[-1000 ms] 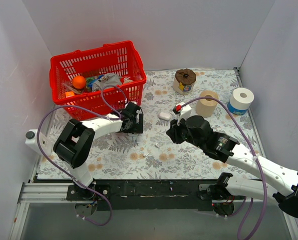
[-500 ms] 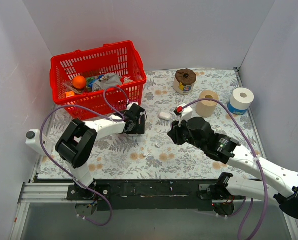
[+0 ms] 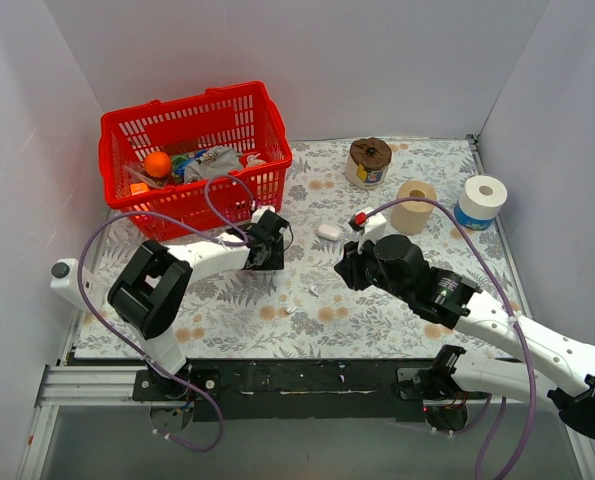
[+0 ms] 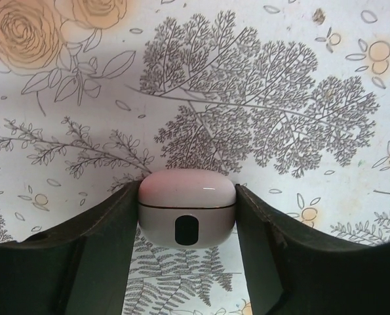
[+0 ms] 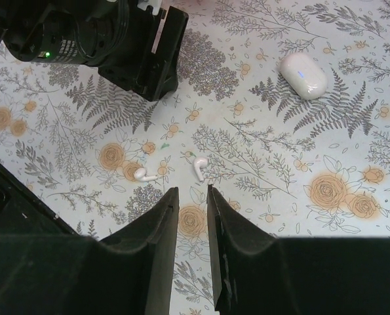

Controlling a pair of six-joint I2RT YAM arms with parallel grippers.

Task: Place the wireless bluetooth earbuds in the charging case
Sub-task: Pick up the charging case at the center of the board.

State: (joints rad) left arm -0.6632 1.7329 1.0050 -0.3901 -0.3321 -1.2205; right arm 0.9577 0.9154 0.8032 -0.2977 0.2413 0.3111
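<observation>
Left pincer (image 4: 187, 190): mine is closed onto the charging case (image 4: 187, 220). One matte black finger (image 4: 109, 249) lies flat against each of its rounded sides, with no gap showing on either side.
Right pincer (image 5: 192, 197): my two dark, wedge-shaped fingers are parted by only a narrow slit. Nothing is between them, and it hangs empty over the tablecloth (image 5: 299, 197).
Charging case: smooth glossy white plastic in a rounded pebble shape, with a thin dark seam under its domed lid. A small black oval sits on the face turned to my left wrist camera, and the lid is down. I cannot tell whether it rests on the tablecloth or sits just above it.
Wireless bluetooth earbuds (image 5: 198, 167): two tiny glossy white pieces with short stems, lying loose on the tablecloth. They are near each other but apart, just ahead of my right fingertips and outside the case.
White pod (image 5: 303, 75): a smooth pill-shaped shell with a faint bluish spot on top, lying alone on the tablecloth.
Tablecloth: flat, matte and off-white, printed with grey ferns, trees and pale orange roses.
Basket (image 3: 192, 103): a red plastic lattice, rectangular, at the far left. It holds an orange ball (image 3: 157, 164) among crumpled items.
Rolls: three upright cylinders at the far right. They are a dark-topped roll (image 3: 369, 162), a tan cardboard roll (image 3: 414, 207) and a white roll (image 3: 481, 201) with a blue band.
</observation>
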